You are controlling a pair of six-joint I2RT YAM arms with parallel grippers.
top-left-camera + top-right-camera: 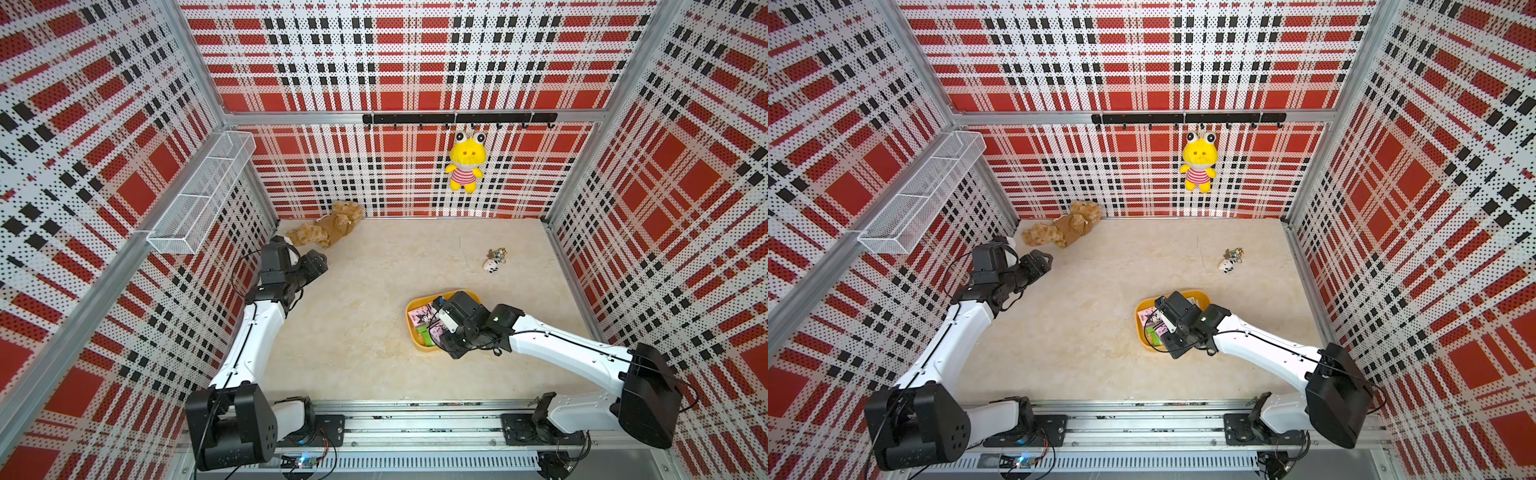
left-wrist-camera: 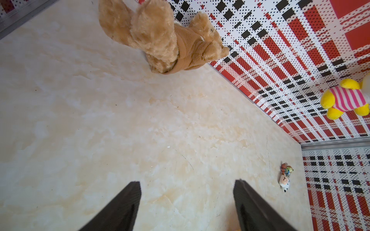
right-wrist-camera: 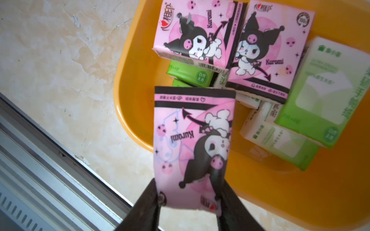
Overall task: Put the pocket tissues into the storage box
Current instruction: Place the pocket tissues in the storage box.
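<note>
Pinching a pink pack (image 3: 193,138) by one short end in the right gripper (image 3: 188,187), the rest jutting ahead of the jaws over the near edge of the storage box (image 3: 128,66). Probably light, soft, film-slick: grip across the narrow side edges. Beyond the jaws, pocket tissues (image 3: 260,50) piled in the box, pink over green, crowding the drop spot. Left gripper (image 2: 187,184) spread wide, empty, well apart; teddy bear (image 2: 166,40) ahead of it, keychain toy (image 2: 284,181) further off.

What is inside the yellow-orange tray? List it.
Two pink cartoon tissue packs lie atop green-and-white tissue packs in the shallow yellow-orange plastic tray. The right end effector holds a third pink pack over its rim. Lower packs are partly covered.
</note>
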